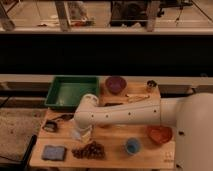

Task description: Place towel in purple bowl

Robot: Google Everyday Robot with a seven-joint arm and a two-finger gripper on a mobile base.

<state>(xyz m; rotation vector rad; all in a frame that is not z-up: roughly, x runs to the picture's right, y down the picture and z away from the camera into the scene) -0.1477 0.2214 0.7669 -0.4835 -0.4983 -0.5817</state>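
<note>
The purple bowl (115,84) stands at the back of the wooden table, right of the green tray. My white arm reaches from the right across the table. My gripper (82,134) points down at the front left, just above the table top. A pale patch at the gripper (79,136) may be the light grey-blue towel; I cannot tell it apart from the gripper. The gripper is well to the front left of the purple bowl.
A green tray (70,92) sits back left. An orange-red bowl (159,134) and a blue cup (132,146) are front right. A dark blue pad (54,152) and a brown cluster (90,150) lie along the front edge. A black object (51,125) lies left. A small can (151,85) stands back right.
</note>
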